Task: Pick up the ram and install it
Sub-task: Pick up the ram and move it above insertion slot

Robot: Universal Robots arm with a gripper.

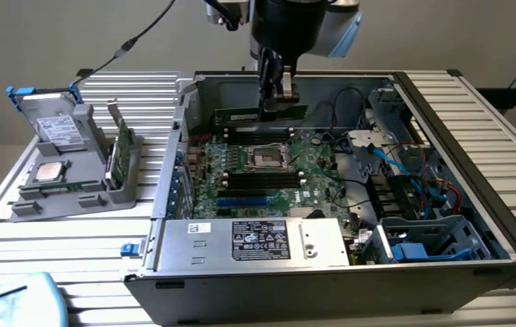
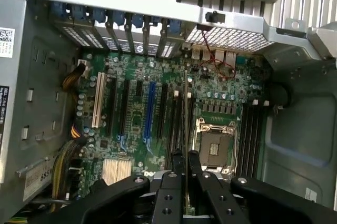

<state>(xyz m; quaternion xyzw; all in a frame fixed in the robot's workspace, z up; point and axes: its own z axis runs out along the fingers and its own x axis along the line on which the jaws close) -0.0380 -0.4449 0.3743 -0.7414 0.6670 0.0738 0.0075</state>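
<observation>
My gripper (image 1: 276,103) hangs over the back of the open computer case (image 1: 476,129), shut on the ram (image 1: 239,114), a thin green stick held level on its long edge. The stick is high above the black memory slots (image 1: 255,135) by the processor socket (image 1: 267,157), well clear of them. In the wrist view the ram (image 2: 187,108) appears edge-on as a narrow line between the black fingers (image 2: 178,161), running beside the socket (image 2: 215,148) and over dark slots on the green motherboard (image 2: 131,77).
A grey holder (image 1: 76,197) at the exterior view's left carries a second green stick (image 1: 116,146), a square silver chip (image 1: 50,170) and a boxy drive (image 1: 58,129). Cables (image 1: 412,163) and drive cages crowd the case's right side; the power supply (image 1: 258,242) fills the front.
</observation>
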